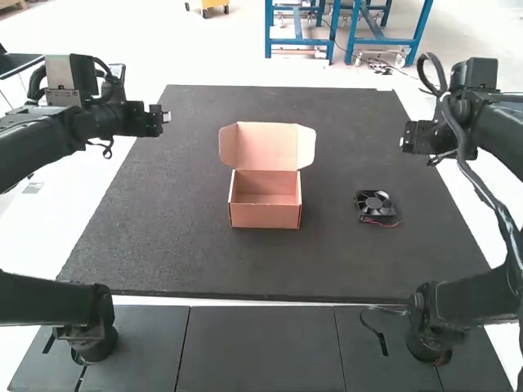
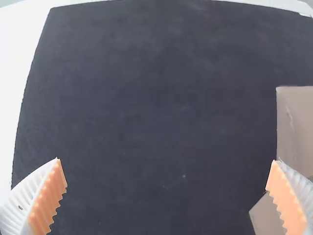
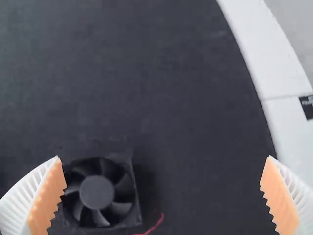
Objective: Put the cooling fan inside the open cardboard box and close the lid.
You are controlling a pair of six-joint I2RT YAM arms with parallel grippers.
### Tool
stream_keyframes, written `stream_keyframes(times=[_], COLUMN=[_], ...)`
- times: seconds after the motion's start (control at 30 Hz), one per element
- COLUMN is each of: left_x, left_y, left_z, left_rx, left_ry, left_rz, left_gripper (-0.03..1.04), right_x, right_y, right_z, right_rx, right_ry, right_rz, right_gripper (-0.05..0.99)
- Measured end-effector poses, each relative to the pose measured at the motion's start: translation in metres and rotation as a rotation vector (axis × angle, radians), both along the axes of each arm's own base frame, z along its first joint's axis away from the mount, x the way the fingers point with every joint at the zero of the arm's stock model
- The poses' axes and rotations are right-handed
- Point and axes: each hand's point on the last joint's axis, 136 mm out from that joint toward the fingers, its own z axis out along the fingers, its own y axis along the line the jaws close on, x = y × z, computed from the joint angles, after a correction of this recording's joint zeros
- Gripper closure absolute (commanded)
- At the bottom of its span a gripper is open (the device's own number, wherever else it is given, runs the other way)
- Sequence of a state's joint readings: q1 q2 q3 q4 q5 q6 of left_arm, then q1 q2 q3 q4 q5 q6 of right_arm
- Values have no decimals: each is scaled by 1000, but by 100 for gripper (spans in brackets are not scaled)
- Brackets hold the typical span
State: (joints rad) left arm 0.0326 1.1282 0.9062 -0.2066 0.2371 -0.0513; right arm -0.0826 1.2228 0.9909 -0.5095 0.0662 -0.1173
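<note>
Right of the open cardboard box lies the cooling fan, near the spread right hand.

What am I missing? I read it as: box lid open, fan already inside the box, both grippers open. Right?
One thing's wrong: the cooling fan is not inside the cardboard box. The high view shows it lying on the mat to the box's right. The lid is open, and the left gripper and right gripper are both open.
</note>
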Motion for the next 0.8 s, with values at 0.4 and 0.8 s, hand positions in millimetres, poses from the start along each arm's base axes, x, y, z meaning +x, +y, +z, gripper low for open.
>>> stream_keyframes(times=[0.4,0.8], left_x=[-5,-20], left_y=[-29,-80], left_z=[-36,-35], left_rx=[39,6], left_ry=[154,159], left_rz=[-141,-325], left_gripper=[4,4], right_x=[13,11], right_y=[-6,-26], right_z=[-51,-106], right_rx=[-43,-29], right_ry=[197,352], right_rz=[30,28], right_gripper=[3,3])
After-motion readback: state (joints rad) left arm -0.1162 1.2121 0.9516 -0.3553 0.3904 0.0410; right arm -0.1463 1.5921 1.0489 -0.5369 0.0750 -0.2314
